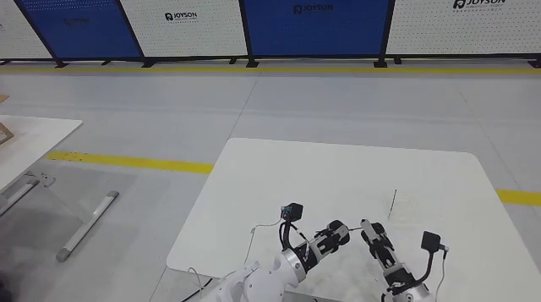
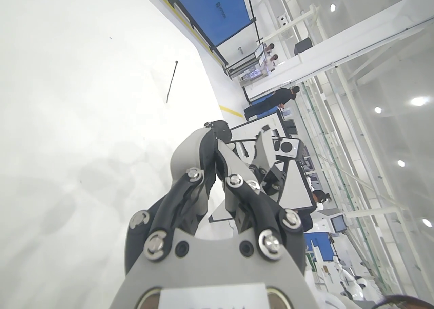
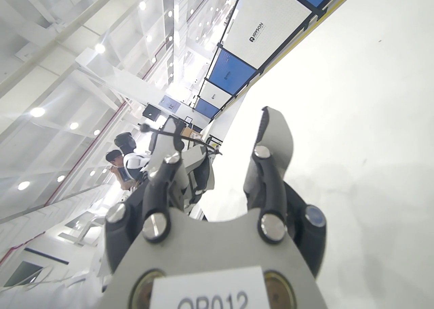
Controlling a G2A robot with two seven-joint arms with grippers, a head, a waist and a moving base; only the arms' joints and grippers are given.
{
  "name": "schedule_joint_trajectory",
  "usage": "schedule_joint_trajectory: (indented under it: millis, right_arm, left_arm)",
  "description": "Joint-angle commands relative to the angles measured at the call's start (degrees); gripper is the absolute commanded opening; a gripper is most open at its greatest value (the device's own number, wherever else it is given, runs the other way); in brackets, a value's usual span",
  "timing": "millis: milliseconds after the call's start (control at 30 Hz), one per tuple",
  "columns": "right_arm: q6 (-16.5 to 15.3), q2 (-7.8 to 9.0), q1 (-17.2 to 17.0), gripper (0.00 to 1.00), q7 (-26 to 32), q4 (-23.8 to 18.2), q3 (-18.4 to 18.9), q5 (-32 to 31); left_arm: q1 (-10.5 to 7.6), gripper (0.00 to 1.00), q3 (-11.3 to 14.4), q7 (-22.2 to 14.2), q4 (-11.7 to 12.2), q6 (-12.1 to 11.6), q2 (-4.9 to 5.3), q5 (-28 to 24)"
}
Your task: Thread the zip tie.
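Left gripper (image 2: 217,137): jaws pressed together, pads meeting, a thin black zip tie pinched between them; hangs low over the near part of the table (image 1: 338,175), likely kept shut to hold the tie. Right gripper (image 3: 218,119): jaws spread wide, empty; sits just beside the left one, also low over the near edge, probably opened in readiness for the held tie's free end. Another zip tie (image 2: 172,81): lies flat on the white top, almost straight, small head at the end farther from the left gripper, tail toward the robot; touches neither gripper, sits ahead of the pair and nearer the right one in the top view. Unthreaded as seen: no loop, tail free of head. Judged stage: pick-up already made, a tie held in the left gripper with the right at its free end. Needs one end in each gripper for threading, hence, presumably, both arms drawn close together near the strap. Loose tie thin, flat and limp on a hard top: hard to pinch, apt to skid or flick away under a closing jaw; calls for a low, square approach across the strap's width. Farther out: grey floor with a yellow line (image 1: 127,161), then blue and white partition panels (image 1: 317,6) along the back.
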Motion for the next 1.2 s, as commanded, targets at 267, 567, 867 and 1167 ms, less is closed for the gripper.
schedule_joint_trajectory:
  millis: [267, 567, 867, 1167]
  right_arm:
    - [0.0, -0.05, -0.4, 0.27, -1.3, -0.3, 0.3, 0.4]
    - [0.0, -0.07, -0.4, 0.00, -1.8, -0.4, 0.2, -0.2]
    - [0.0, -0.01, -0.4, 0.00, -1.9, -0.4, -0.2, -1.8]
    - [0.0, 0.10, -0.4, 0.00, -1.4, -0.7, -0.5, -2.1]
  left_arm:
    - [0.24, 0.00, -0.1, 0.5, -0.2, 0.2, -0.08, -0.4]
    - [0.42, 0.00, -0.4, 0.5, -0.2, 0.2, -0.11, -0.8]
    - [0.52, 0.00, -0.3, -0.2, -0.3, -1.0, -0.08, -0.3]
    - [0.45, 0.00, -0.3, -0.5, -0.2, -1.4, -0.10, -0.3]
